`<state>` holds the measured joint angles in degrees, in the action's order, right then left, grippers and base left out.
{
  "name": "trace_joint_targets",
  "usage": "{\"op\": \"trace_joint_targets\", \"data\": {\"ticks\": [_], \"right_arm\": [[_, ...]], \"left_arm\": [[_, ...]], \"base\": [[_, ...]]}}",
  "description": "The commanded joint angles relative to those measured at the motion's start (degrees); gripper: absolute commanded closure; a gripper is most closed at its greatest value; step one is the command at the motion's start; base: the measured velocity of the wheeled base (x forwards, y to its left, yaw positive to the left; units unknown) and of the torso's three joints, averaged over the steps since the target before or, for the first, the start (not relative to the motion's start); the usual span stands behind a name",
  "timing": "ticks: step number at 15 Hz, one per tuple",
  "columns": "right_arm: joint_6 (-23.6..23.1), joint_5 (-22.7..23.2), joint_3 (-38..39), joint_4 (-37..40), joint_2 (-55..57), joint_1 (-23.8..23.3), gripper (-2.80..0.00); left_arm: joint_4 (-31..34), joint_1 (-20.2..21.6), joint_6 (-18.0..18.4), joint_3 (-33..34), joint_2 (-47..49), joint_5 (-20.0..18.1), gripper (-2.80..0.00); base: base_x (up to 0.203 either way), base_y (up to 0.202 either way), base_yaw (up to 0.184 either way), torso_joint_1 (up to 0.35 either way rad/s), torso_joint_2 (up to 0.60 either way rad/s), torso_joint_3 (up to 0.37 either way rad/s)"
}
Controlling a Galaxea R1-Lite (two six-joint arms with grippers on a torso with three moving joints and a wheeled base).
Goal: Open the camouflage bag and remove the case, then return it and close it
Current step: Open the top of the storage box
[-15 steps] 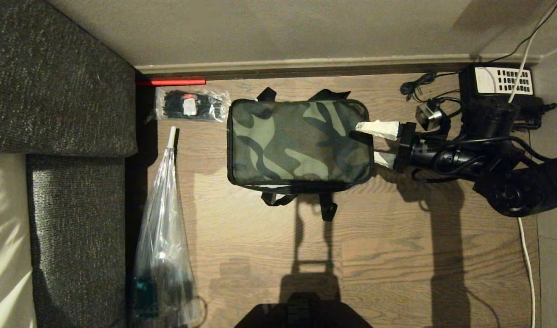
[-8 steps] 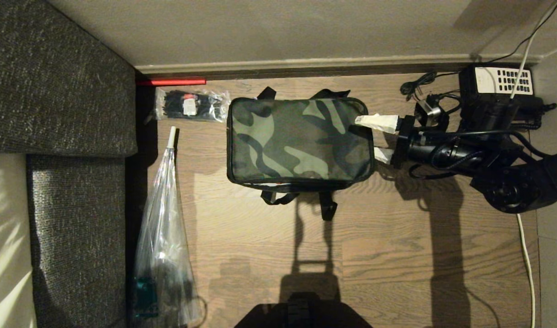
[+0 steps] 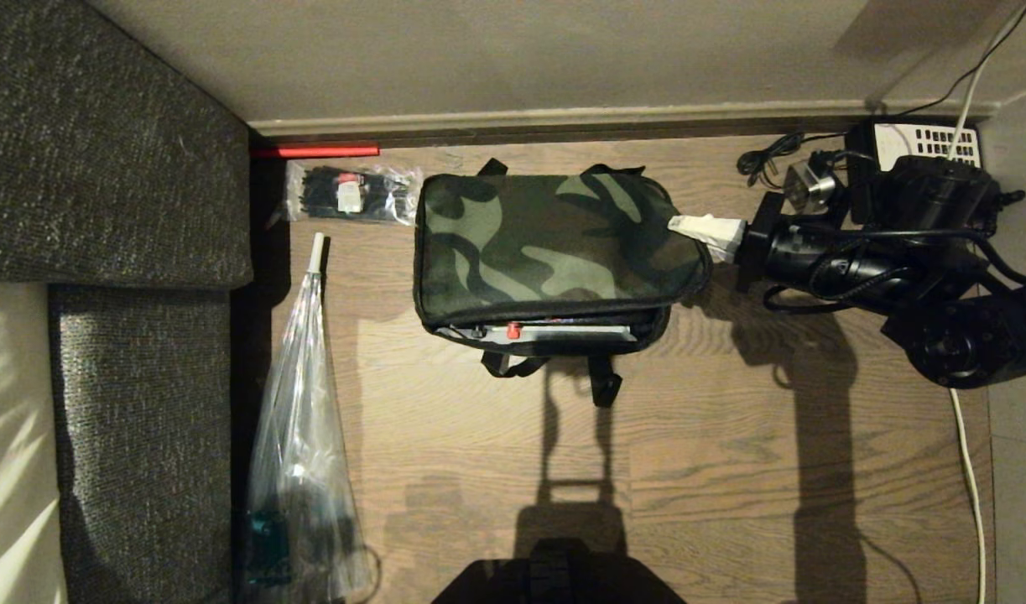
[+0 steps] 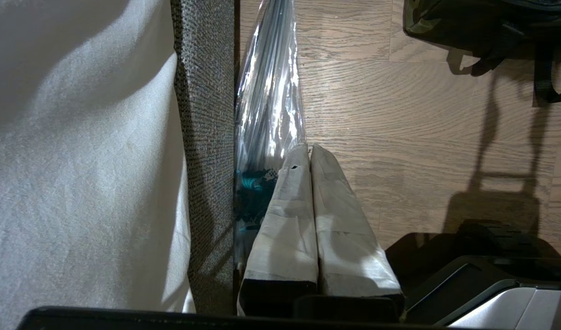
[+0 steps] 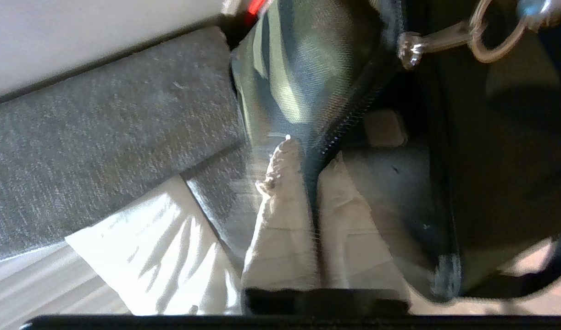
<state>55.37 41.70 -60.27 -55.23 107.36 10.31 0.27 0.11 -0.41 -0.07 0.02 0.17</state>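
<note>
Wood floor (image 3: pixel 731 470) by the wall: our right gripper (image 3: pixel 689 226) has clamped the camouflage bag (image 3: pixel 546 252) lid's right edge and lifted it, exposing the case (image 3: pixel 546 331). Left gripper (image 4: pixel 310 156) parked, fingers together.

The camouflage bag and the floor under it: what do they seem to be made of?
The camouflage bag: woven fabric with a slight sheen, probably nylon or polyester; the right wrist view shows a fine weave, and the lid bends where the right gripper pinches its edge. The floor: wood or wood-look laminate, matte, with grain lines and plank seams.
</note>
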Motion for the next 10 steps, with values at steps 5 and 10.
{"op": "trace_joint_targets", "data": {"ticks": [5,10], "right_arm": [[1.11,-3.64,-6.63,2.42,1.01,-0.99,0.0],[0.88,-3.9,-8.99,2.67,1.01,-0.99,-0.72]], "left_arm": [[0.0,0.03,-0.02,0.02,-0.02,0.0,0.0],[0.0,-0.02,-0.02,-0.01,-0.02,0.0,0.0]], "base": [[0.0,0.0,0.0,0.0,0.0,0.0],[0.0,0.0,0.0,0.0,0.0,0.0]]}}
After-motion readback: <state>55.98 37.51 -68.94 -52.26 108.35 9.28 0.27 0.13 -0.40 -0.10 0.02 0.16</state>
